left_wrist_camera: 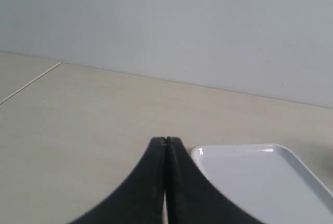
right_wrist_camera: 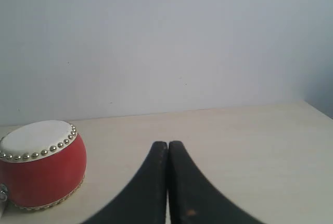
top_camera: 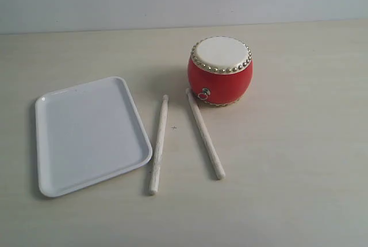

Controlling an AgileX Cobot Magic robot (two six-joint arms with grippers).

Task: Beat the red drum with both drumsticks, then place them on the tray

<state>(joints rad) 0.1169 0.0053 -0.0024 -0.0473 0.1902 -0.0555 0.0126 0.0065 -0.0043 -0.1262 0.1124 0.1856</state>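
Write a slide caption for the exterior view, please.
Red drum, two drumsticks lying beside it, and white tray on the pale table.

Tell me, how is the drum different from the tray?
The drum is red with a cream top; the tray is all white. The drum is round and tall; the tray is flat and rectangular. The tray spreads much wider than the drum. Both sit on the table.

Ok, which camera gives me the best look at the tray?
The exterior view: the whole tray shows there, all four corners and the rim, with nothing on it. The left wrist view catches only two corners and part of the floor of the tray, cut off by the picture's edge. The right wrist view shows none of it.
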